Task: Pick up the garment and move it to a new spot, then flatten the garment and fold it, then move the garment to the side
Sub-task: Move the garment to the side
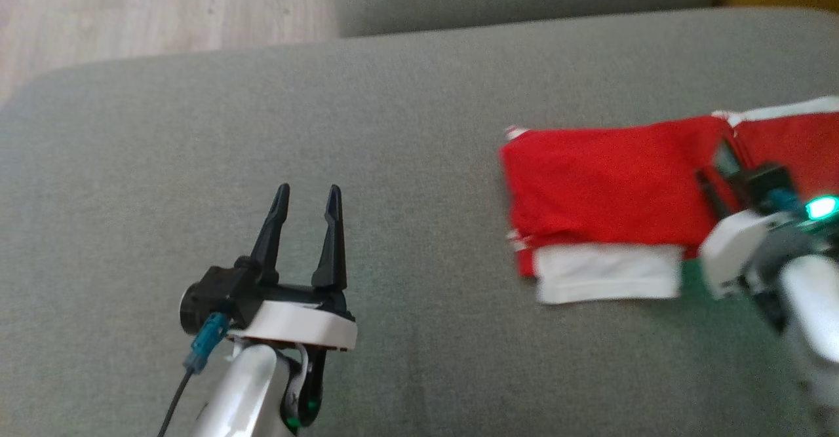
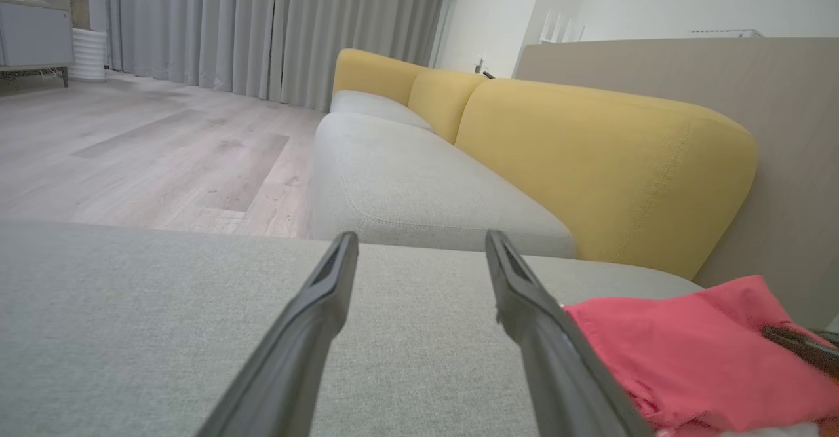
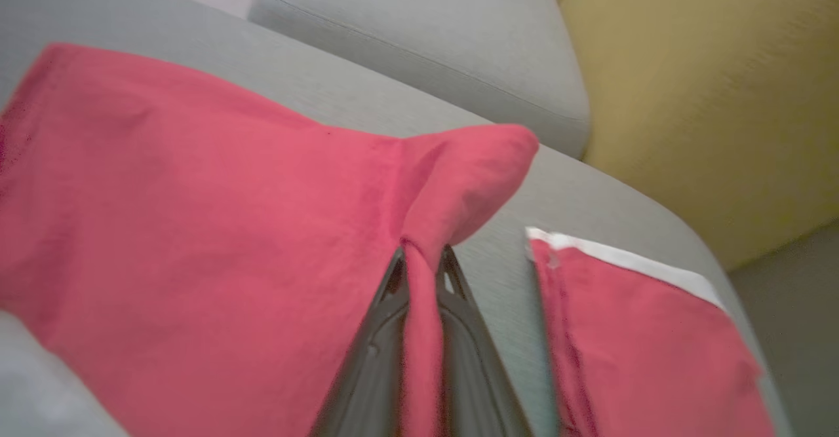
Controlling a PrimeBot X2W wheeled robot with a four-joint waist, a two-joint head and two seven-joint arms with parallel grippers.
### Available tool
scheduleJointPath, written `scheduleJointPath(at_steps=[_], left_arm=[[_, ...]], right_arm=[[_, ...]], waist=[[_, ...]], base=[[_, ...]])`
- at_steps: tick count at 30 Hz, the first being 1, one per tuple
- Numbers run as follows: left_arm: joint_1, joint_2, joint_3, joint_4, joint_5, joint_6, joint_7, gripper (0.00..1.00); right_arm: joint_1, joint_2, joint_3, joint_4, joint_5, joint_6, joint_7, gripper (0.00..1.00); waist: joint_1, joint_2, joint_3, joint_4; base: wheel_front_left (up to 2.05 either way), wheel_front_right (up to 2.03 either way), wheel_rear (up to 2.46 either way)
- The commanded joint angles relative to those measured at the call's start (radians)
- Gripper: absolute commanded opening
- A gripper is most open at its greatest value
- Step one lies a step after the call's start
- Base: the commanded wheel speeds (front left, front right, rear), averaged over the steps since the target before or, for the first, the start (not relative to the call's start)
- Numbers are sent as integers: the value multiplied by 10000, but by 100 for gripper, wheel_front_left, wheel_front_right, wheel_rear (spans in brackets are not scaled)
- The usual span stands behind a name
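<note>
On grey sofa seat, red garment pinched tight by right gripper; left gripper wide open, empty, well left of garment

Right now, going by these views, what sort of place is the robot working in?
Most likely a home living room. The work surface is a grey-seated sofa with yellow back cushions, floor-length grey curtains hang across the room, and the floor is pale wood-look planks.
</note>
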Motion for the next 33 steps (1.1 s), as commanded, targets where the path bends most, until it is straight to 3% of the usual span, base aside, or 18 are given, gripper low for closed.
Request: scheduleJointPath(at_steps=[1, 9, 14, 22, 30, 31, 32, 33], left_arm=[[-353, 76, 356, -344, 39, 34, -80, 100], [-791, 76, 364, -442, 110, -94, -80, 100], [-1079, 76, 410, -452, 138, -163, -80, 100], [-1256, 76, 501, -454, 160, -227, -80, 100], [-1263, 75, 537, -516, 183, -221, -80, 100], [-1264, 75, 536, -504, 185, -221, -80, 100], [-1262, 75, 541, -488, 185, -219, -80, 100], [-1237, 75, 553, -449, 181, -215, -80, 100]], right_arm=[[-468, -281, 203, -404, 117, -7, 43, 0], [-1003, -2980, -102, -971, 555, -7, 685, 0], [-1296, -4013, -474, -642, 260, -7, 908, 0], [-1551, -4912, -1216, -99, -851, -7, 1178, 0], [-1495, -4600, -2231, 65, -1661, -7, 1367, 0], [-1491, -4496, -2366, 18, -1723, -7, 1371, 54], [-1482, -4381, -2496, -49, -1797, -7, 1373, 100], [-1432, -4138, -2702, -217, -1958, -7, 1393, 100]], waist=[[1, 0, 329, -178], [1, 0, 1432, -230], [1, 0, 1929, -63], [1, 0, 2282, 181], [1, 0, 2404, 220], [1, 0, 2393, 212], [1, 0, 2364, 197], [1, 0, 2256, 162]], base=[[0, 0, 0], [0, 0, 0], [0, 0, 0], [0, 0, 0], [0, 0, 0], [0, 0, 0], [0, 0, 0], [0, 0, 0]])
